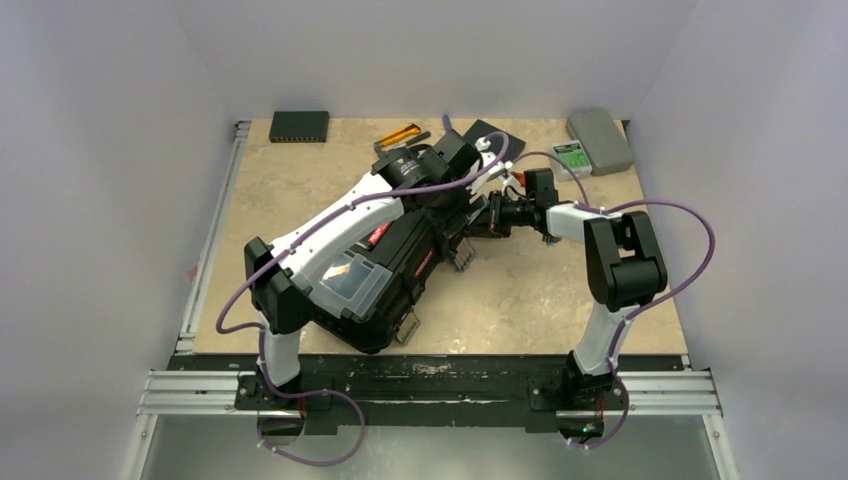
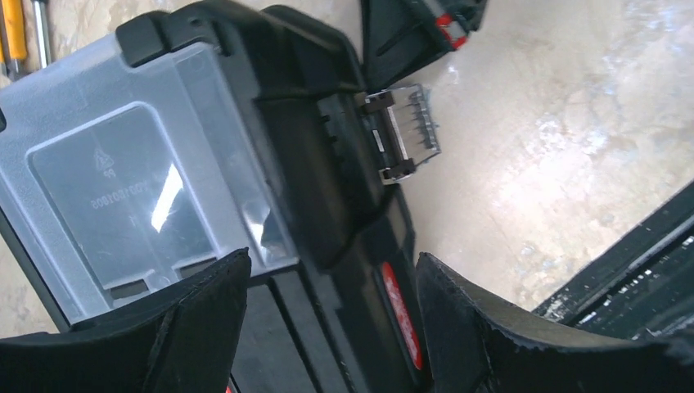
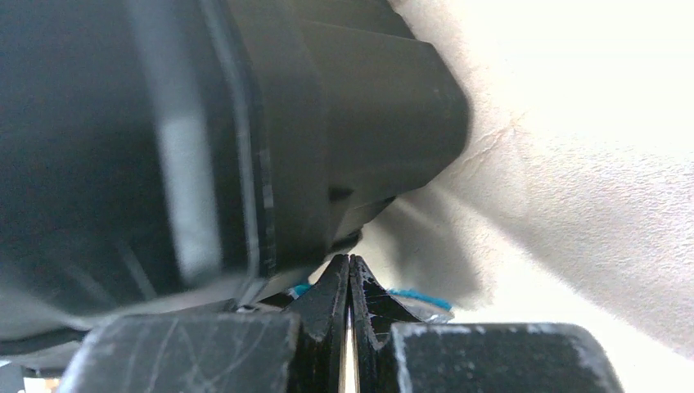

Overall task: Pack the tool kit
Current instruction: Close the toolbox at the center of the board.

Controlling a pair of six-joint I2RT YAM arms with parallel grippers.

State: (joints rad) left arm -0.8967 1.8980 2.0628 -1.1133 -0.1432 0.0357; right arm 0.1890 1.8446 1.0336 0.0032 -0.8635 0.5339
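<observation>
The tool kit (image 1: 385, 262), a large black toolbox, lies at an angle on the table's left middle. Its clear-lidded compartment (image 2: 139, 188) takes up the left part of the left wrist view. My left gripper (image 2: 331, 262) hangs over the lid with its jaws wide apart, open, astride the black handle. The handle's red mark (image 2: 401, 311) lies close beside the right finger. From above, the left gripper (image 1: 445, 195) is largely hidden by its own wrist. My right gripper (image 3: 349, 264) is shut with nothing in it, its tips against the toolbox's dark end wall (image 3: 245, 131); from above, the right gripper (image 1: 497, 215) sits at the box's far right end.
A yellow-and-black hand tool (image 1: 400, 135) lies behind the toolbox, its yellow handle (image 2: 15, 29) at the left wrist view's corner. A flat black box (image 1: 299, 125) sits at the back left, a grey case (image 1: 600, 140) at the back right. A metal latch (image 2: 405, 131) sticks out from the toolbox's side.
</observation>
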